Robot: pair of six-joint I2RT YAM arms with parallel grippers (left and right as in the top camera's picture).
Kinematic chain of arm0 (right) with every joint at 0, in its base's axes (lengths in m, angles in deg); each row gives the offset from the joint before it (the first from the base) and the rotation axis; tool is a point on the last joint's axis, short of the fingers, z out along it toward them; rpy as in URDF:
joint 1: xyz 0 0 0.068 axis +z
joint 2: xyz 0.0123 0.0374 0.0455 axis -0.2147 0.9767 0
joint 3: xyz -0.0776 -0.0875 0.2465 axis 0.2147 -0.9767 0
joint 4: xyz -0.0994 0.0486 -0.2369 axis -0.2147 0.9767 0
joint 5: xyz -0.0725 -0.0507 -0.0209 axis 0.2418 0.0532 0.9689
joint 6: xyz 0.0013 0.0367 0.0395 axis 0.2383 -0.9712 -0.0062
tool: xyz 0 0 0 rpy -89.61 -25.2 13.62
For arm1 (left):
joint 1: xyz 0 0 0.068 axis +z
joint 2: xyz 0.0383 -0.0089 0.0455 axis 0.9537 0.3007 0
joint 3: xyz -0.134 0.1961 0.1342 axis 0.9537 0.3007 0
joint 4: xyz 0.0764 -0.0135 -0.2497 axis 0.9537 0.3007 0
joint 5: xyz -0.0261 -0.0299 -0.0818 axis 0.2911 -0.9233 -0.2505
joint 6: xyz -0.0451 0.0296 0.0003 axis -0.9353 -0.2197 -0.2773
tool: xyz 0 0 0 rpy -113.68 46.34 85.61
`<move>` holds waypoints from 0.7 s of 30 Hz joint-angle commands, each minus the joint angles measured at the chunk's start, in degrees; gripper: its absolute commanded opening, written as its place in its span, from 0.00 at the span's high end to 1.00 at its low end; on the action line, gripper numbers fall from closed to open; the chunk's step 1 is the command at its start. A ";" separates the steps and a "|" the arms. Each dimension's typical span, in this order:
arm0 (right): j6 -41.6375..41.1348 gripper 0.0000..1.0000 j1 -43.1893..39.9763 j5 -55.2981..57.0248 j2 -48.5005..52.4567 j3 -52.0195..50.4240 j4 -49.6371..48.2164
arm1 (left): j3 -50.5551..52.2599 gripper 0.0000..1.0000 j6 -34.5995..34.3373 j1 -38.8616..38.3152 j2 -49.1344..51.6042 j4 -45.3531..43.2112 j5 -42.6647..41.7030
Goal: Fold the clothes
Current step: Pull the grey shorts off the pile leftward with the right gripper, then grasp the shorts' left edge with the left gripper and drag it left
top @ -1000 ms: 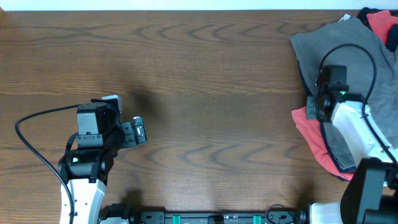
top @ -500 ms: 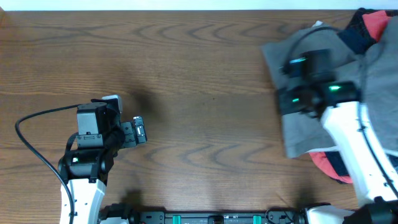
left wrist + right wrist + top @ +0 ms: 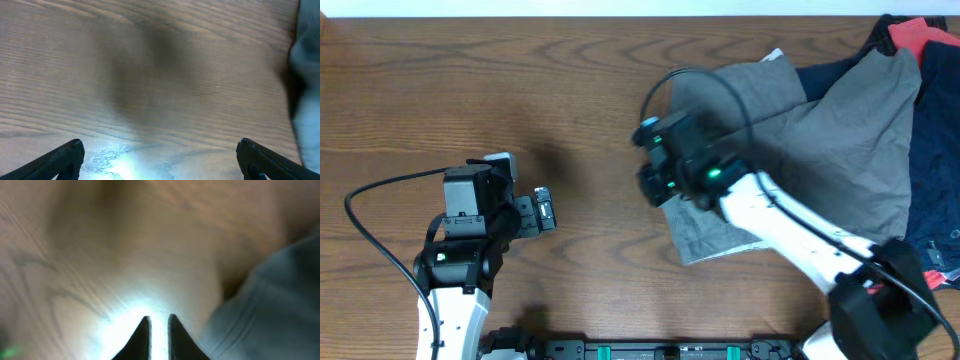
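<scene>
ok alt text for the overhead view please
The right gripper sits at the left edge of rumpled mid-grey woven trousers on a brown wooden table, navy and red garments at far right. The left gripper hovers over bare wood.
</scene>
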 commanded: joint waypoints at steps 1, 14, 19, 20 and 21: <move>-1.95 0.64 -0.24 8.09 -0.59 0.44 0.87 | -1.33 0.02 -0.52 0.02 0.07 -0.13 -5.79; -1.99 0.01 -21.55 16.72 -14.53 2.75 21.24 | 0.24 0.02 -12.37 -3.69 7.93 -2.45 -24.15; -1.97 0.01 -27.80 17.68 -16.48 2.75 26.56 | 0.35 0.02 -18.03 -11.63 15.87 -4.26 -24.55; -1.99 0.01 -28.96 17.64 -16.48 2.75 27.17 | 0.35 0.02 -19.21 -13.40 17.51 -5.20 -24.55; -2.05 0.01 -30.25 17.59 -16.46 2.75 27.80 | 0.35 0.02 -20.44 -15.19 19.15 -6.27 -24.55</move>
